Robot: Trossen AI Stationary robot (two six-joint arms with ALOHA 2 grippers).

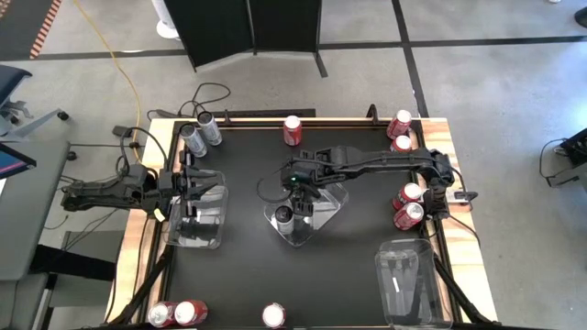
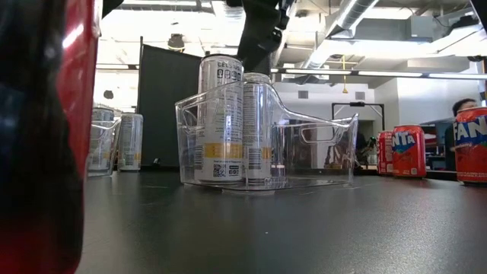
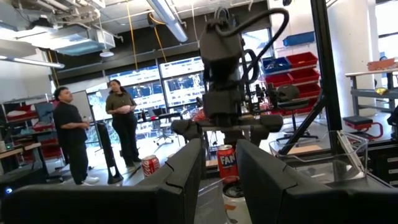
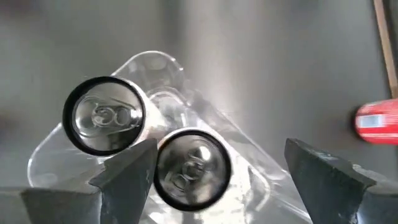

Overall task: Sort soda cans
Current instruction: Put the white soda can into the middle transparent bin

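Observation:
Two silver-grey cans with dark tops stand upright in a clear tray point(image 1: 323, 213) at the table's middle, one point(image 4: 104, 116) beside the other point(image 4: 193, 168). My right gripper point(image 4: 219, 149) hangs open just above the second can, a finger on either side of its top, also seen in the high view point(image 1: 303, 190) and the low view point(image 2: 262, 42). My left gripper point(image 1: 204, 191) waits open over a clear tray point(image 1: 194, 229) at the table's left side, holding nothing. Two more silver cans point(image 1: 202, 134) stand at the far left corner. Red cans stand along the far edge point(image 1: 293, 130), the right edge point(image 1: 409, 205) and the near edge point(image 1: 176, 313).
A third clear tray point(image 1: 404, 280) sits at the near right corner. One red can point(image 1: 273, 316) stands right in front of the low camera and fills that view's left side point(image 2: 46, 137). Two people point(image 3: 99, 124) stand in the room beyond the table. Black tabletop lies bare between the trays.

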